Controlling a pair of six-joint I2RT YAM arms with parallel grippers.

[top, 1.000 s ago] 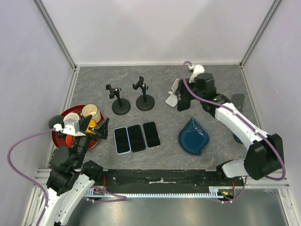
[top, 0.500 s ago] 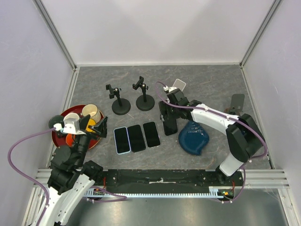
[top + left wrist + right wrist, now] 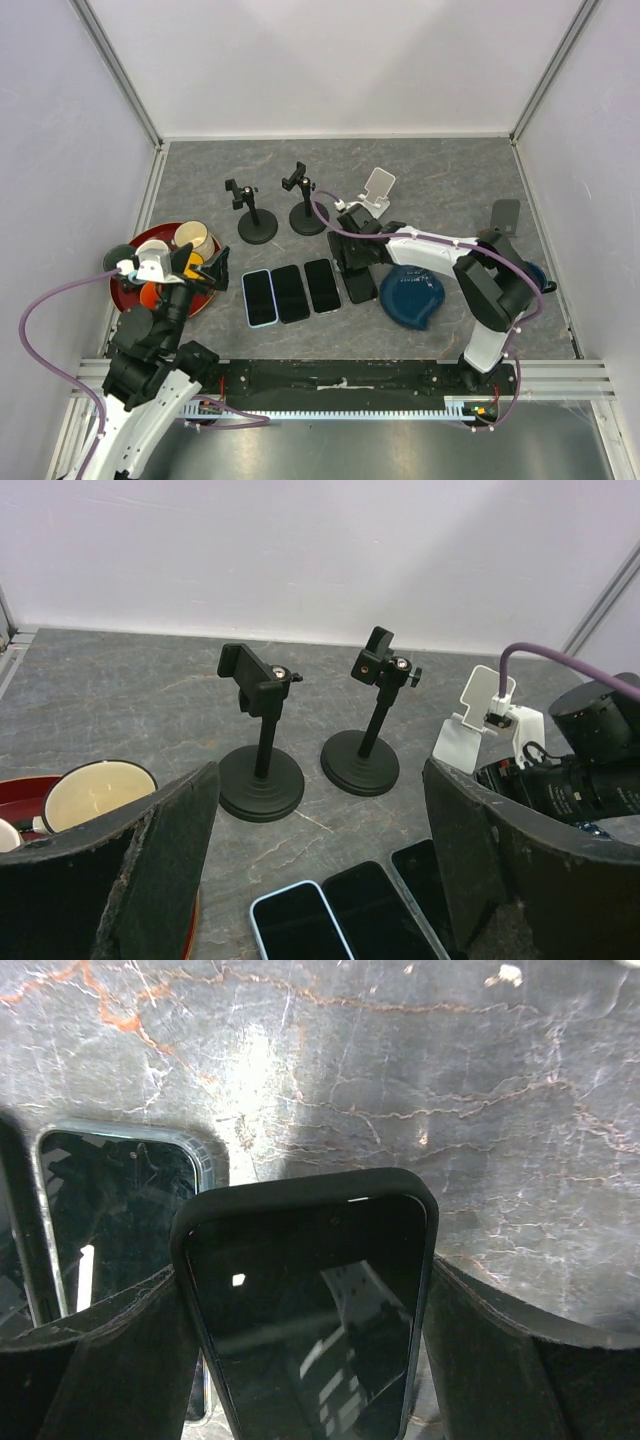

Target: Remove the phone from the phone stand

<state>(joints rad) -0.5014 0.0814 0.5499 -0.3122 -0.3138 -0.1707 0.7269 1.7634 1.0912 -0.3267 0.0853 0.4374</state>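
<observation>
Right wrist view: the phone [image 3: 310, 1300], black-cased, is clamped by its long edges between the right jaws, with its dark, reflective screen facing the camera. In the top external view the phone [image 3: 359, 284] is seen low over the tabletop [image 3: 450, 180], well apart from the white phone stand [image 3: 378, 189], which stands farther back. Whether the phone touches the tabletop cannot be told. A row of three phones [image 3: 290, 292] lies flat just beside it on the left. A blue teardrop dish [image 3: 412, 292] is found just beside it on the right. Behind the row, a black clamp stand [image 3: 262, 780] and a second clamp stand [image 3: 362, 765] are set upright, side by side. The left jaws are held wide apart with nothing between them, over a red tray [image 3: 125, 292] in which a cup [image 3: 193, 238] is carried.
</observation>
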